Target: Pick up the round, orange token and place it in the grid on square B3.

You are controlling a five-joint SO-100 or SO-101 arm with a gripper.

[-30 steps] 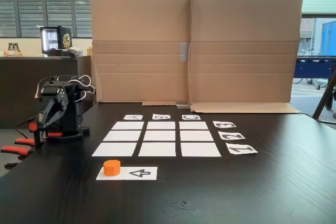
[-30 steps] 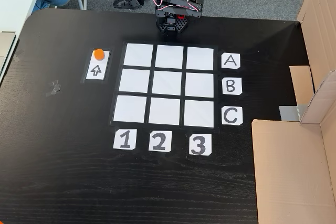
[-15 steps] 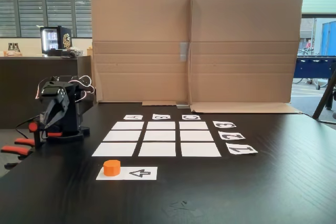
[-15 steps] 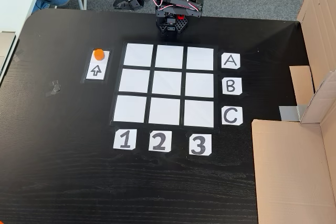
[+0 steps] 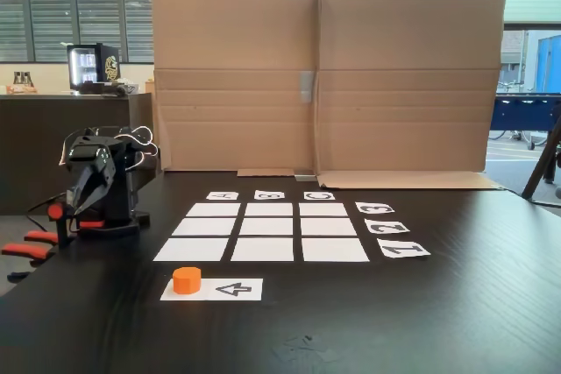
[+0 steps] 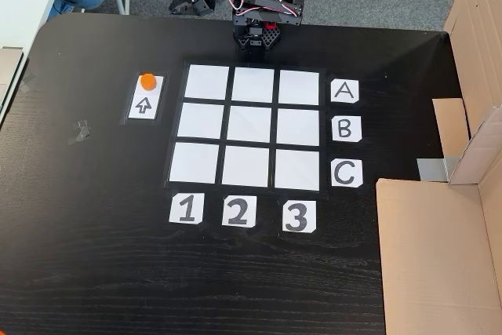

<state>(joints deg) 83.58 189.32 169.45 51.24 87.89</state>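
— Where is the pincer [image 5: 60,215] sitting in the low fixed view?
— It is hanging folded by the arm's base at the bench's [image 5: 438,321] left edge; I cannot tell whether it is apart or together. The token [image 5: 186,280] is resting on the arrow strip [image 5: 230,289], near the front edge, just before the grid [image 5: 263,231].
— And from above?
— The pincer [image 6: 179,4] is jutting past the bench's [image 6: 94,256] far edge, its state again unclear. The token [image 6: 147,81] is sitting on the strip's [image 6: 143,104] far end, left of the grid [image 6: 245,127]; square B3 [image 6: 297,126] is lying bare.
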